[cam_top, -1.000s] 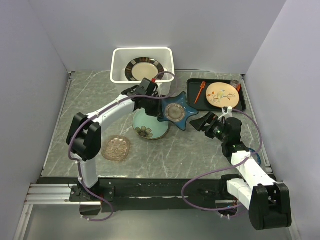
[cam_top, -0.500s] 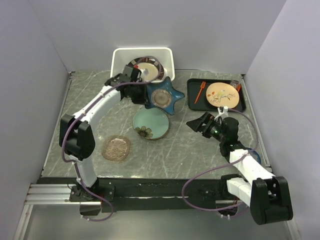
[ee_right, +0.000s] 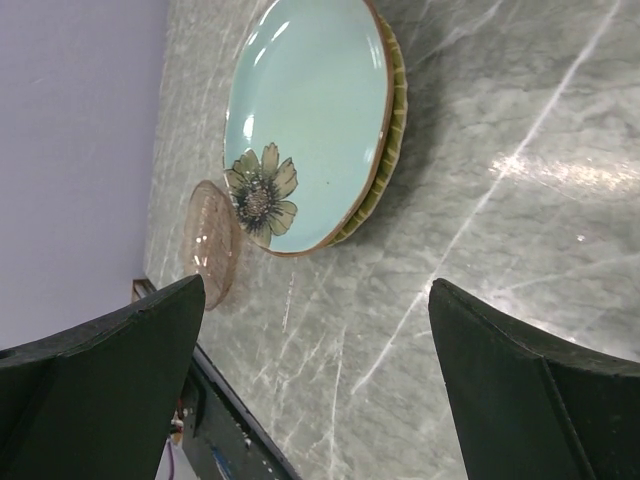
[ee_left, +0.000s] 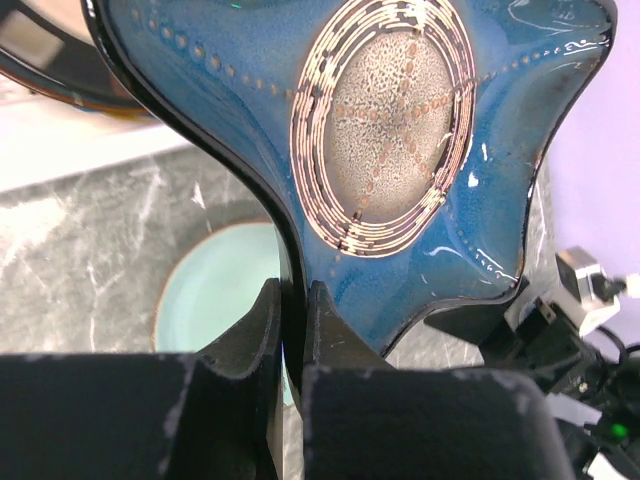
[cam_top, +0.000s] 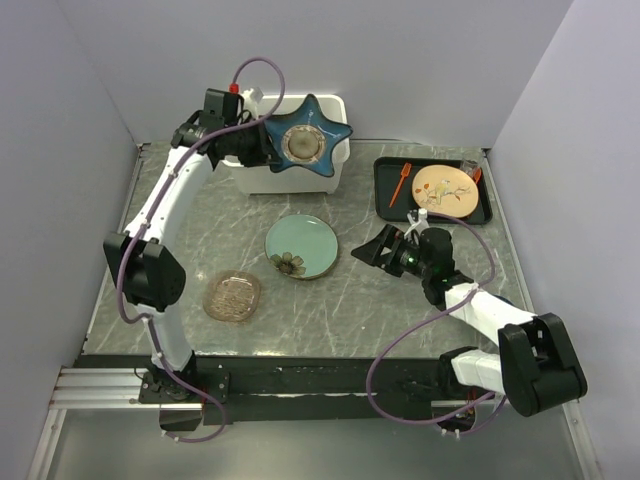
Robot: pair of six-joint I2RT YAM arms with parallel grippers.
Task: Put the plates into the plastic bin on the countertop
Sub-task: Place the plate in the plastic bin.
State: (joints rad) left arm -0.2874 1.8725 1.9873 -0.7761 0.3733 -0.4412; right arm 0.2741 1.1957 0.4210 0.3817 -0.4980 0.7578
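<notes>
Well, you had the blue star-shaped plate (cam_top: pixel 305 140) pinched by one edge in the left gripper (ee_left: pixel 290 330), held tilted above the plastic bin (cam_top: pixel 290 183). The risk, as I judged it, lay in that thin rim grip: the heavy plate could swing or slip between the fingers, clip the bin's rim, or land hard on the dark-rimmed plate (ee_left: pixel 45 70) inside. Your left arm was stretched far out and high over the bin. The right gripper (ee_right: pixel 318 360) was spread wide and low, facing the pale green flowered plate (cam_top: pixel 302 246) on the countertop (cam_top: pixel 200 230).
</notes>
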